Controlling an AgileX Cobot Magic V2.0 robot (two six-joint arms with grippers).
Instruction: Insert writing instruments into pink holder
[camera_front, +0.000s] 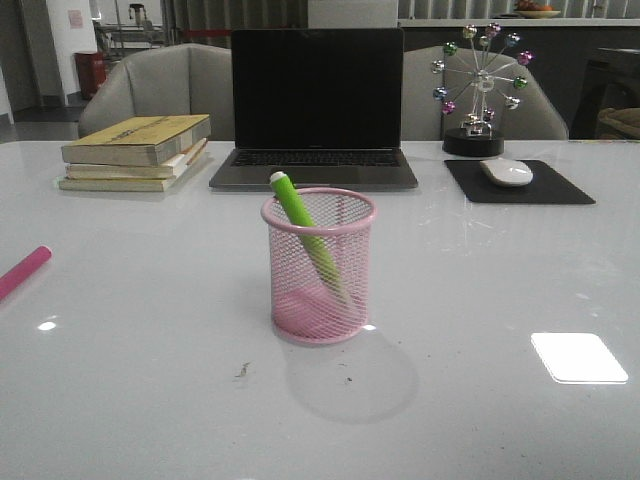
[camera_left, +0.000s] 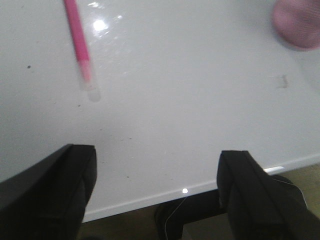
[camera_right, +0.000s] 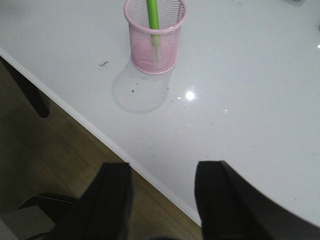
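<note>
The pink mesh holder (camera_front: 318, 268) stands at the table's middle, with the lime green marker (camera_front: 303, 228) leaning inside it, white tip up to the left. Both also show in the right wrist view: the holder (camera_right: 154, 37) and the green marker (camera_right: 152, 14). The pink-red marker (camera_front: 22, 270) lies flat at the table's left edge, and it lies ahead of the fingers as the pink-red marker (camera_left: 79, 46) in the left wrist view. My left gripper (camera_left: 157, 175) is open and empty over the table's front edge. My right gripper (camera_right: 162, 192) is open and empty, well back from the holder.
A laptop (camera_front: 315, 110) stands behind the holder, a stack of books (camera_front: 138, 152) at back left, a mouse (camera_front: 507, 172) on a black pad (camera_front: 520, 184) and a ferris-wheel ornament (camera_front: 478, 92) at back right. The table's front edge (camera_right: 90, 127) crosses the right wrist view.
</note>
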